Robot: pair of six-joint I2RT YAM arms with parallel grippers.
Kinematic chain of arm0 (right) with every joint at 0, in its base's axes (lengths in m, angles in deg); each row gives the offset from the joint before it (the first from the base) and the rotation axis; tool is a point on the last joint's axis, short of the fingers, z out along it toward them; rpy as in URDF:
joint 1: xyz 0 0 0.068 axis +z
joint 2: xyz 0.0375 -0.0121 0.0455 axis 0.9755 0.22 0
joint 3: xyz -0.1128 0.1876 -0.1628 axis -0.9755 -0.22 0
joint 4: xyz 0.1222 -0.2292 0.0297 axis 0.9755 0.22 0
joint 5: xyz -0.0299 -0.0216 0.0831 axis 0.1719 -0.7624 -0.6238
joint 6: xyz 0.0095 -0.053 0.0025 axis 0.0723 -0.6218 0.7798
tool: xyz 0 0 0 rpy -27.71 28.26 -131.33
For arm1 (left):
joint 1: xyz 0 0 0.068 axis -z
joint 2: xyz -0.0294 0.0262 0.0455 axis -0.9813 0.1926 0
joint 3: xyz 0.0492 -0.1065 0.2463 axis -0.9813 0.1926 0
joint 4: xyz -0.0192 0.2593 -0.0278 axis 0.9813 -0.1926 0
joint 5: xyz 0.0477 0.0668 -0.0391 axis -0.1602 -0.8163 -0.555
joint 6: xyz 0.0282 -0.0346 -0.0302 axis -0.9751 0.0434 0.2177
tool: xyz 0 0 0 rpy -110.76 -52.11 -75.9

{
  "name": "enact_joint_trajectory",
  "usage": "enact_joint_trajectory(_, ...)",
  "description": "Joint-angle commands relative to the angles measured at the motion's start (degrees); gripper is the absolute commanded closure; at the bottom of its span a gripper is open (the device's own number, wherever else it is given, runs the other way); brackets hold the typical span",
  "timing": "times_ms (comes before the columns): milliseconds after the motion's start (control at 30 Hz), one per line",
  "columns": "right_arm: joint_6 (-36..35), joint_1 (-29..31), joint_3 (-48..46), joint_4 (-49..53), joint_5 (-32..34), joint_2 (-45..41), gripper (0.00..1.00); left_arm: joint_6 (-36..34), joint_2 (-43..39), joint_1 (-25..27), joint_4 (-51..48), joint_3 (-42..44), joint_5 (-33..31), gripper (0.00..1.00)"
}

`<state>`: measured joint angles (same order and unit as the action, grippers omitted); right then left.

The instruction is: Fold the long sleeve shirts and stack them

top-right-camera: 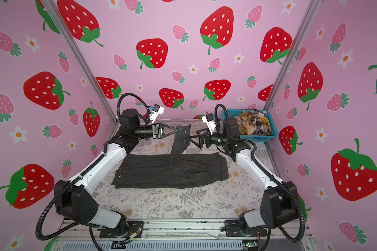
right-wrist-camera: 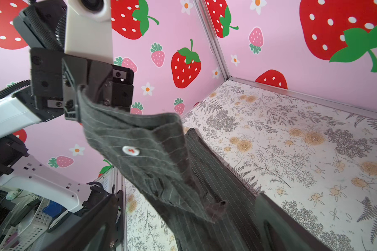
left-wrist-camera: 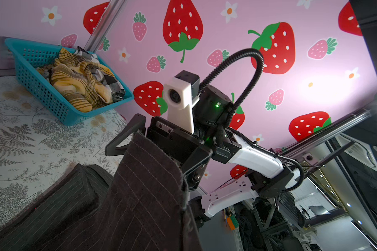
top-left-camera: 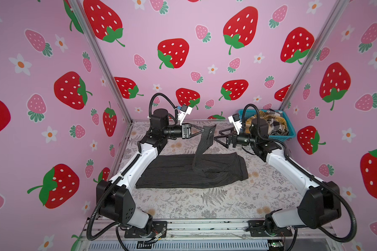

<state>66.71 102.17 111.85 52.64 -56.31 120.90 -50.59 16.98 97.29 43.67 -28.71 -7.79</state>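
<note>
Well left of the blue basket [top-left-camera: 281, 136], on the floral table cover [top-left-camera: 205, 206]: dark charcoal shirt [top-left-camera: 179, 171] with thin pale pinstripes. Lies flat as a broad, loosely folded slab, edges uneven, end toward the basket bunched in soft creases. Sends one sleeve [top-left-camera: 202, 143] up from its middle, narrow and twisted, to a cuff [right-wrist-camera: 122, 128] bearing a small pale button [right-wrist-camera: 130, 150]. Nearer the basket than the slab's far edge: left gripper [top-left-camera: 202, 130], fingers pressed fully together on the cuff's edge. Holds the sleeve up clear of the cover. Just on the basket side of the cuff: right gripper [top-left-camera: 217, 135], fingers spread wide. Grips nothing; cannot tell whether a fingertip brushes the cloth. Inside the basket: mustard plaid shirt [left-wrist-camera: 74, 87] and black-and-white check shirt [left-wrist-camera: 111, 83], crumpled together in a heap.
</note>
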Motion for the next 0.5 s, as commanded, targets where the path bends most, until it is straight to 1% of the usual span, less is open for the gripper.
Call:
enact_joint_trajectory(0, -2.8, 0.3, 4.1, 0.2, -6.7, 1.5, 0.0, 2.9, 0.4, 0.1, 3.9, -3.2, 5.0, 1.0)
enact_joint_trajectory(33, -2.5, 0.4, 4.8, -0.1, -8.9, 2.1, 0.0, 3.2, 0.6, 0.0, 4.1, -3.3, 5.3, 1.0)
enact_joint_trajectory(100, -0.8, 0.3, 5.9, -2.1, -11.6, 3.4, 0.04, 3.5, 0.8, 0.1, 4.4, -3.4, 6.0, 1.0)
enact_joint_trajectory(200, 2.7, 0.3, 6.3, -6.8, -13.6, 4.5, 0.07, 5.1, 1.0, 0.1, 6.2, -3.4, 6.8, 1.0)
enact_joint_trajectory(333, 7.1, 0.6, 8.0, -11.9, -17.7, 6.7, 0.07, 9.3, 1.2, 0.1, 11.8, -2.9, 7.6, 1.0)
enact_joint_trajectory(433, 10.7, 1.4, 8.3, -16.5, -19.4, 7.6, 0.16, 9.9, 1.3, 0.1, 12.6, -3.3, 7.7, 1.0)
enact_joint_trajectory(467, 11.1, 1.6, 8.4, -17.1, -19.5, 7.6, 0.2, 9.8, 1.4, 0.1, 12.6, -3.3, 7.7, 1.0)
